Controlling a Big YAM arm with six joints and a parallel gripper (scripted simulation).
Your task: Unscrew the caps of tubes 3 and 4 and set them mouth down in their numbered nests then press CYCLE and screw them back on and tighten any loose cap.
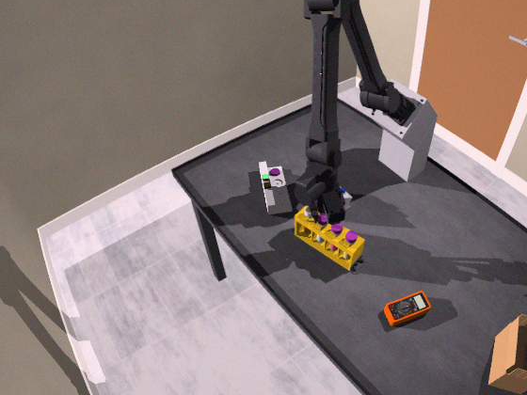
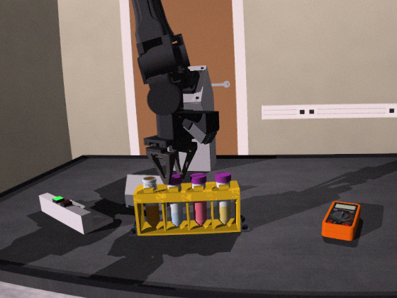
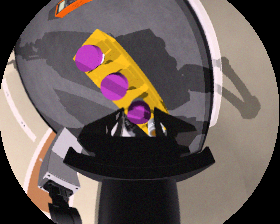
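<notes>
The yellow station (image 1: 301, 231) (image 2: 188, 196) holds four tubes. Tube 4 (image 1: 308, 212) (image 2: 152, 216) is uncapped. Purple caps sit on tube 3 (image 2: 176, 219), tube 2 (image 2: 200, 214) and tube 1 (image 2: 224, 212). My gripper (image 2: 174, 180) (image 3: 139, 110) is part open at tube 3's cap (image 1: 322, 218), its fingertips on either side with gaps in the wrist view. In the cap tray (image 1: 280, 202), a purple cap (image 1: 275, 171) lies in nest 4, and nest 3 (image 1: 278, 181) is empty. The green lamp (image 1: 265, 177) (image 2: 58, 199) is lit; the amber lamp (image 1: 267, 184) is dark.
The key housing (image 1: 347, 199) (image 2: 132, 189) stands behind the station on the base side, with the blue key (image 1: 343, 190) partly visible. An orange multimeter (image 1: 407, 308) (image 2: 341, 221) lies beyond tube 1's end. An open cardboard box (image 1: 505, 355) stands at the lower right.
</notes>
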